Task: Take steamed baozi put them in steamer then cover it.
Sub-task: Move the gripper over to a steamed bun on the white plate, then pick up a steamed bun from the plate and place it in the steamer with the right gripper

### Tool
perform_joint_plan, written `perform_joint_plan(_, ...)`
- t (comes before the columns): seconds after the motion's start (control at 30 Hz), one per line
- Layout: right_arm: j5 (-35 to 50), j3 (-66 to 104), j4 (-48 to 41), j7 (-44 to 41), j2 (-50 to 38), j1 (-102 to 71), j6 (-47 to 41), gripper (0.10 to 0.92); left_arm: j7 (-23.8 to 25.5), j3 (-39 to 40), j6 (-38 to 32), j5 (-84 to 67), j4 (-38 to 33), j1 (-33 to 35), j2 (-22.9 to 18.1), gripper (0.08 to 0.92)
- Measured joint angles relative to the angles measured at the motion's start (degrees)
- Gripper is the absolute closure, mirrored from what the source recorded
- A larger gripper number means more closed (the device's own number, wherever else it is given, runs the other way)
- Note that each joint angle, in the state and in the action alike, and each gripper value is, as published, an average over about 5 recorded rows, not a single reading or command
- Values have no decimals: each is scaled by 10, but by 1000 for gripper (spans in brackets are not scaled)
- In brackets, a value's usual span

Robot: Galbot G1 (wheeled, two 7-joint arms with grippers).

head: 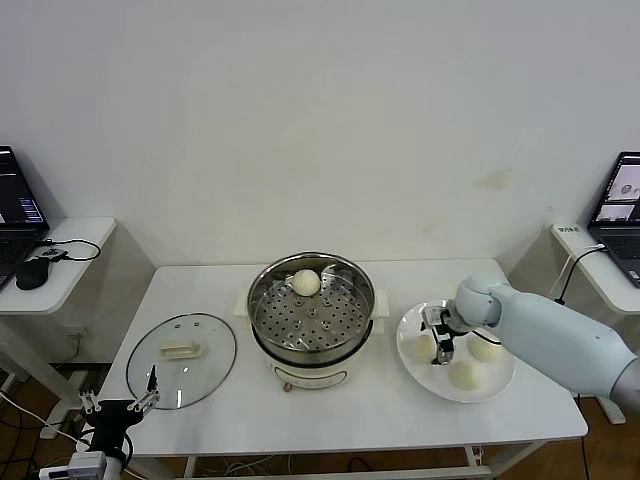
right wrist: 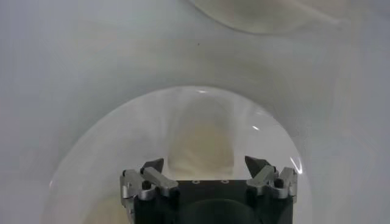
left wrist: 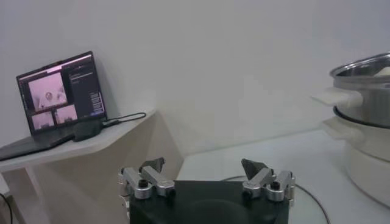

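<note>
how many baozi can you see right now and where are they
4. One baozi sits in the steamer. Three lie on the white plate: one at the right gripper, one beyond, one nearest.

Three views: one high head camera, two wrist cameras.
Head view looks forward and down over the white rectangular table (head: 350, 400). Left wrist looks level and low across it, sharing the round shiny steel steamer (left wrist: 365, 91) at frame right. Right wrist looks down, very near the flat white round plate (right wrist: 109, 140).
</note>
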Motion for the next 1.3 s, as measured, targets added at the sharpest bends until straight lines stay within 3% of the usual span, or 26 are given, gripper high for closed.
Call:
perform_joint_plan(0.2, -2, 6, -6, -4, 4, -1, -2, 390, 0, 1, 0, 0, -1, 0, -1, 177)
perform_joint_plan(0.33, 1, 6, -2, -8, 1, 4, -4, 416, 0, 0, 0, 0, -3, 1, -2, 177)
perform_joint_plan(0.6, 39, -20, 42, -28, -35, 68, -14, 423, -1, 1, 0, 0, -7, 1, -2, 177)
perform_joint_plan(0.9, 137, -91, 115, -35, -67, 221, -40, 419, -1, 10, 0, 0, -13, -2, -1, 177)
perform_joint_plan(1.3, 292, -160, 134, 13, 28, 351, -102, 412, 0, 9, 1, -1, -17, -2, -3, 177)
